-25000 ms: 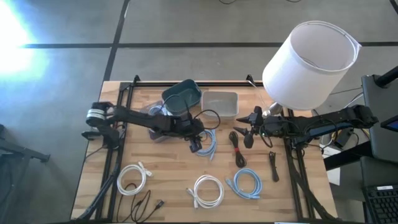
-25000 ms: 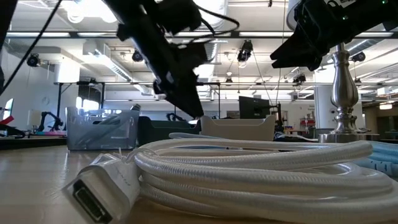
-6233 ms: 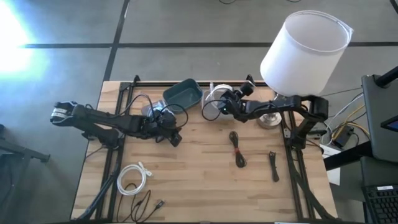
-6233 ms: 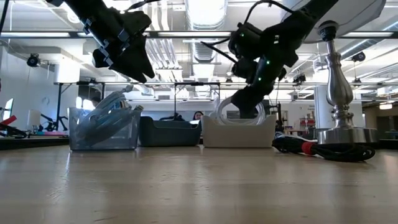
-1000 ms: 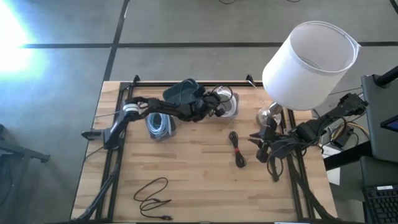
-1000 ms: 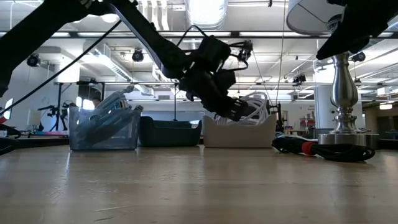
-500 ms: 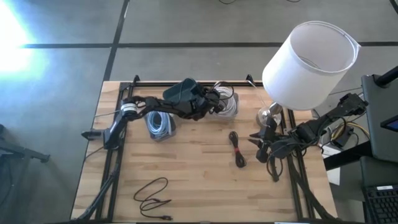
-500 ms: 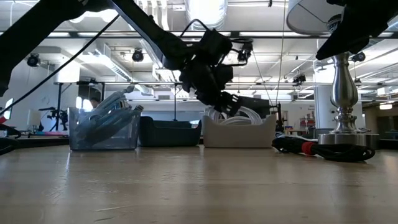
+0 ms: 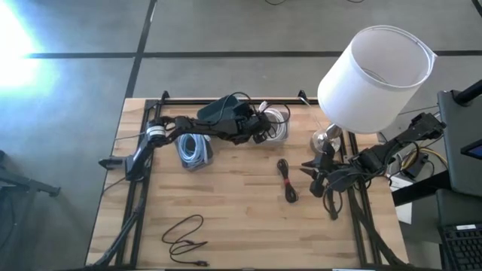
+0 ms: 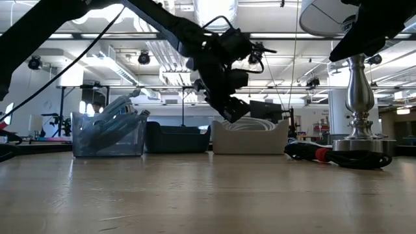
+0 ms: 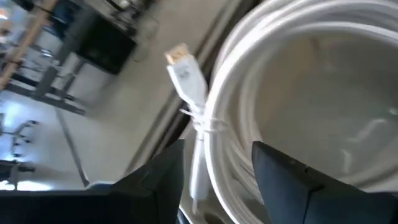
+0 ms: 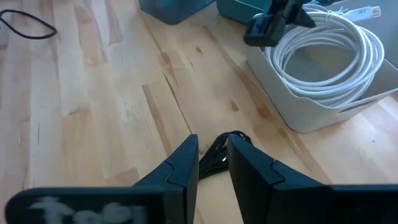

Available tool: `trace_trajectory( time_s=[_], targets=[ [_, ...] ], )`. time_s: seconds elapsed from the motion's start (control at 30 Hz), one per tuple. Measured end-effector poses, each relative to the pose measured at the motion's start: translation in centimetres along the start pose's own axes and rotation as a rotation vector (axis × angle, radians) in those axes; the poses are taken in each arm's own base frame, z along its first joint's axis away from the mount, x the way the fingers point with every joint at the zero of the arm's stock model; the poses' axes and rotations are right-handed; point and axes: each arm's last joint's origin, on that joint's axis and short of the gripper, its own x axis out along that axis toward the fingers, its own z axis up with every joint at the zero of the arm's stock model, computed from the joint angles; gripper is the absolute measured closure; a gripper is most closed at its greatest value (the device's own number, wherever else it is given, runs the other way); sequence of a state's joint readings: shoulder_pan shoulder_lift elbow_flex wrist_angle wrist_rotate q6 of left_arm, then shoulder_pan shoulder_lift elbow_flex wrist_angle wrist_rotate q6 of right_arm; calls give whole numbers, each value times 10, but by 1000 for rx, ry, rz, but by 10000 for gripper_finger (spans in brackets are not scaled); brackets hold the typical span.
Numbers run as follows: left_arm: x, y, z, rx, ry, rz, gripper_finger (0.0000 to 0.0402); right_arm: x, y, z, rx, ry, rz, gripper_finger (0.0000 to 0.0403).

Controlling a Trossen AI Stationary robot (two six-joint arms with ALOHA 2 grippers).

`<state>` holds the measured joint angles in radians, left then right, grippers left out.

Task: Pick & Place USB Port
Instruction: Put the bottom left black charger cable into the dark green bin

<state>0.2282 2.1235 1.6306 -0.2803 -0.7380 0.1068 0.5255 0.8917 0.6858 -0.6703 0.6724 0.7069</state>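
Note:
A coiled white cable [image 12: 329, 53] lies in the pale bin [image 12: 298, 115] at the table's far edge, and its connector [image 11: 183, 62] sticks out over the bin's rim. My left gripper [image 9: 262, 129] hangs open just above the coil [image 11: 298, 93], with its fingers [image 11: 161, 174] clear of it. My right gripper [image 12: 211, 162] waits near the lamp base at the table's right side. It is a little open and nothing is between its fingers. A black cable [image 9: 286, 181] lies on the table in front of it.
A clear bin of blue cables [image 9: 192, 150] and a teal bin [image 10: 179, 138] stand left of the pale bin. The lamp [image 9: 373, 71] rises at the far right, on its base [image 10: 361, 140]. Another black cable [image 9: 331, 202] lies near the right edge, and a thin one [image 9: 184, 239] near the front left.
My left gripper has opened and let go of the white coil, which has sunk from hanging at the fingers down into the pale bin. The gripper has then risen a little and tipped up, closer to level.

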Motion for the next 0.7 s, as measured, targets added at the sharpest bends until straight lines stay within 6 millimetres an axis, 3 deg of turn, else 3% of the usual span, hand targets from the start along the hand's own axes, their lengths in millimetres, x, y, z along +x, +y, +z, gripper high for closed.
trace_trajectory(
  time_s=[0.13,0.43,0.7],
  targets=[
    [-15,3,11,44,77,-97,209,0,0,0,0,1,0,315],
    [-72,4,39,154,173,-474,219,0,0,0,0,1,0,321],
    [-126,1,29,127,498,-763,235,0,0,0,0,1,0,313]
  ],
)
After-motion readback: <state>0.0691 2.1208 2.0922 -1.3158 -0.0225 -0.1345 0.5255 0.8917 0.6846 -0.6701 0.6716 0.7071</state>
